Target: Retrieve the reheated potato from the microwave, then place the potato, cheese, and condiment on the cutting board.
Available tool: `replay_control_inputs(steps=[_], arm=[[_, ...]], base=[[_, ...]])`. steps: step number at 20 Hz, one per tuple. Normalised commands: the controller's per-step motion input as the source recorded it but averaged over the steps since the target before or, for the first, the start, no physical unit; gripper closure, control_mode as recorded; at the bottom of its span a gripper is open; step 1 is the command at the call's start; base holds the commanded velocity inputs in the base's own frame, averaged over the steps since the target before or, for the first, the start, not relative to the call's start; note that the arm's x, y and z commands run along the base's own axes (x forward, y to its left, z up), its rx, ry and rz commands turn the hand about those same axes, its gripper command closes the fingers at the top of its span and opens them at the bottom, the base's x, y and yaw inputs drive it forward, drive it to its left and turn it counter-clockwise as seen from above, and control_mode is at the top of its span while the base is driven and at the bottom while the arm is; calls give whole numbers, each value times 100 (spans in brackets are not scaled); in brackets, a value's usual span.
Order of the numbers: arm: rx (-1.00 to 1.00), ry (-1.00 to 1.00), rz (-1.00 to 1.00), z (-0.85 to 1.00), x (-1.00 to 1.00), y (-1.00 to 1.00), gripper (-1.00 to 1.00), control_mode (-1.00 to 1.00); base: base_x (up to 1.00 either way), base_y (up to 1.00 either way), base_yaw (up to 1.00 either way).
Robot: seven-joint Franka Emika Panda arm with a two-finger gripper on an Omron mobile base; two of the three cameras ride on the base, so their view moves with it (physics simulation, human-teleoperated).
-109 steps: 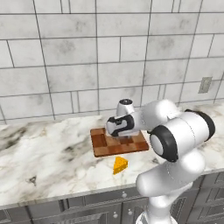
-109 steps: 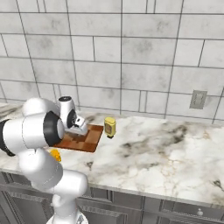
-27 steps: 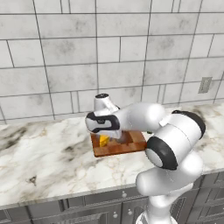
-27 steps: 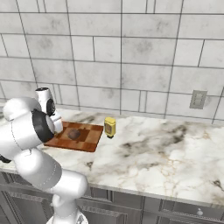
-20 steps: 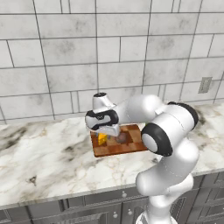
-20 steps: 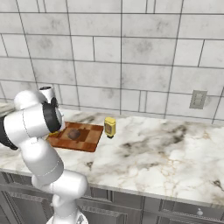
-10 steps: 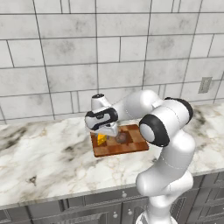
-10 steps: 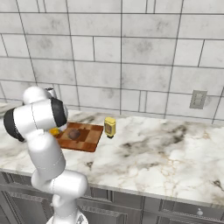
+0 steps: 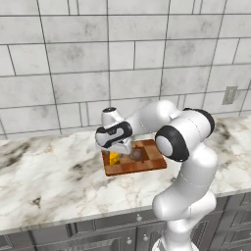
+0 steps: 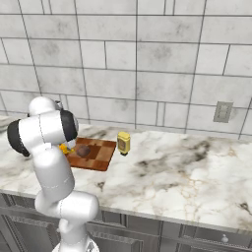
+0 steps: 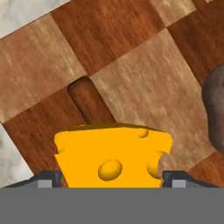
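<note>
Since 5.5 s ago the yellow-orange triangular cheese wedge [image 9: 114,158] has gone from the marble counter in front of the board to the left end of the brown checkered wooden cutting board [image 9: 149,163], beside the roundish brown-grey potato [image 9: 138,155]. The 2-finger gripper [image 11: 111,177] straddles the wedge, its fingers [image 11: 46,178] spread and apparently just letting go. The next target, the small yellow squeeze bottle of condiment [image 10: 123,143], stands upright on the counter just off the board's far right corner.
</note>
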Motion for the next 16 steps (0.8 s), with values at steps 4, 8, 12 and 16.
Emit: replay_control_inputs(steps=[4, 8, 12, 16], arm=[[0, -13, 0, 47, -13, -8, -100, -100], [0, -10, 0, 83, -18, -33, -100, -100], [0, -1, 0, 71, -50, -72, -100, -100], [-2, -3, 3, 62, -40, -95, -100, -100]], base=[[0, 0, 0], [0, 0, 0], [0, 0, 0], [0, 0, 0]])
